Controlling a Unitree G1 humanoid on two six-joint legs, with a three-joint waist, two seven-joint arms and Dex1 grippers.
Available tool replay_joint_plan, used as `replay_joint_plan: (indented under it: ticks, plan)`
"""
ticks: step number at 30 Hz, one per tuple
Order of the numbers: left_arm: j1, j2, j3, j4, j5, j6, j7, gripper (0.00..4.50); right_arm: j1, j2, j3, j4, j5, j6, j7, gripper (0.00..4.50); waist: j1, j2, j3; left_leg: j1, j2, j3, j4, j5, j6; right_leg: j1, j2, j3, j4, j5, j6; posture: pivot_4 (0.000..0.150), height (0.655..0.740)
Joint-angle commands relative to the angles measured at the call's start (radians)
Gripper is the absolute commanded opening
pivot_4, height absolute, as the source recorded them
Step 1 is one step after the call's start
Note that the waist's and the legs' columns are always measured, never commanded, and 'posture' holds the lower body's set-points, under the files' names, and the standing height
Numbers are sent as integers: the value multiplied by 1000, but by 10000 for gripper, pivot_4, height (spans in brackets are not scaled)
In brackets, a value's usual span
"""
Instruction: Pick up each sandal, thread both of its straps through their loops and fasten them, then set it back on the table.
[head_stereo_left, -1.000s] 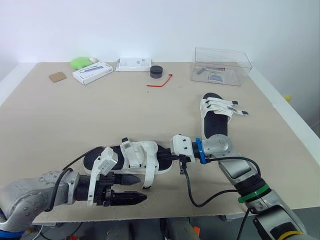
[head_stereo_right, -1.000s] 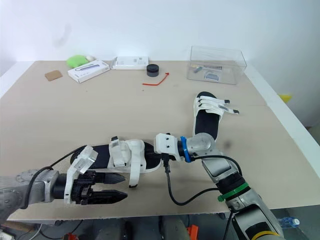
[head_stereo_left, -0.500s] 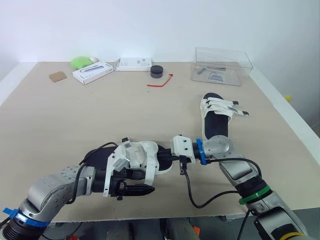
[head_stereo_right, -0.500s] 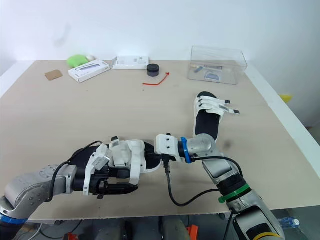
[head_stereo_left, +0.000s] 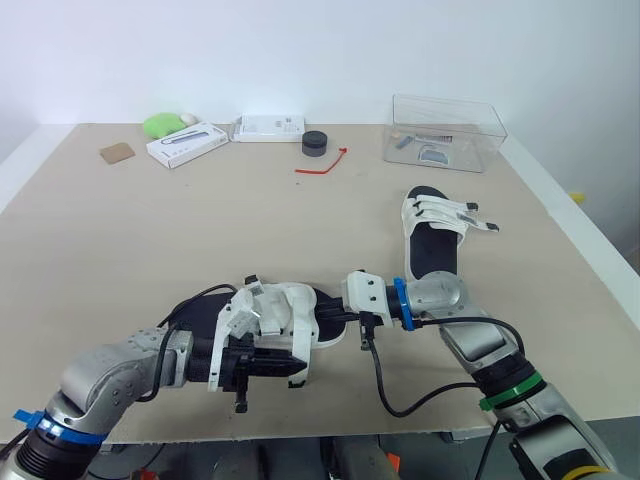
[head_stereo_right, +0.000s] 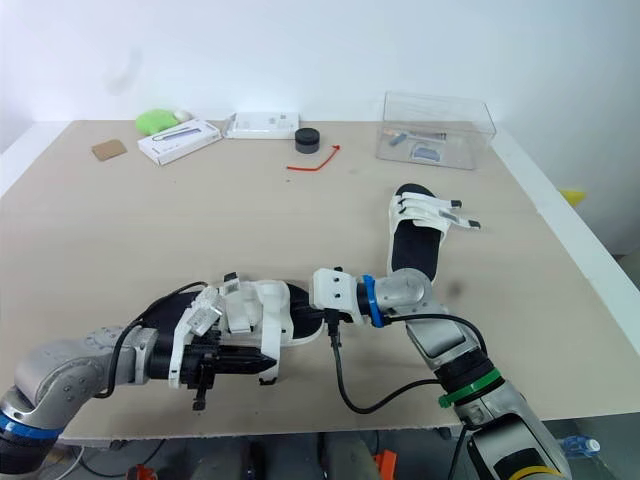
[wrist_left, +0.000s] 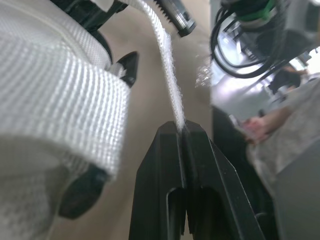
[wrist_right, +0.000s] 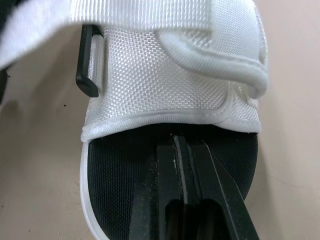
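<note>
Reaching in, your left gripper (wrist_left: 182, 131) now pinches the sandal's (head_stereo_left: 285, 308) loose strap (wrist_left: 167, 75) while your right gripper (wrist_right: 183, 144) clamps its sole (wrist_right: 120, 200), so threading can start.

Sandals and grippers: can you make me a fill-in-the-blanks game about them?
The left gripper pinches a white ____ of the near sandal.
The right gripper is shut on that sandal's ____ sole.
The other sandal lies on the robot's ____ side.
Missing words: strap, black, right.
</note>
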Motion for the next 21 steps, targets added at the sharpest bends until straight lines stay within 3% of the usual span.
replay_joint_plan:
  ticks: [1, 4, 6, 12, 21]
  plan:
    - [-92, 44, 149, 66, -273, 145, 2, 841, 11, -17, 17, 27, -47, 22, 1, 0, 0, 0, 0, 0, 0, -1, 0, 0, 0, 0, 0, -1, 0, 0, 0, 1500, 7400]
    - [-180, 52, 200, 158, -385, 208, 42, 841, 10, -17, 15, 31, -48, 22, 0, 0, 0, 0, 0, 0, 0, -2, 0, 0, 0, 0, 0, -2, 0, 0, 0, 1500, 7400]
    - [-276, 27, 219, 255, -383, 210, 97, 841, 8, -16, 15, 33, -49, 22, -2, 0, 1, 0, 0, 0, -1, -2, 0, 0, 0, 0, 0, -1, 0, 1, 2, 1500, 7400]
    - [-371, -4, 126, 330, -218, 196, 66, 841, 5, -11, 16, 39, -51, 21, -8, 0, -1, -1, 0, -1, -1, -1, 0, 0, 0, 0, 0, -1, 0, 2, 4, 1500, 7400]
    - [-384, -43, 19, 330, -105, 205, -53, 841, 13, -14, 5, 30, -55, 27, -21, 0, 0, -1, 0, -1, -1, -2, 0, 0, -1, 0, 0, -1, 0, 1, 1, 1500, 7400]
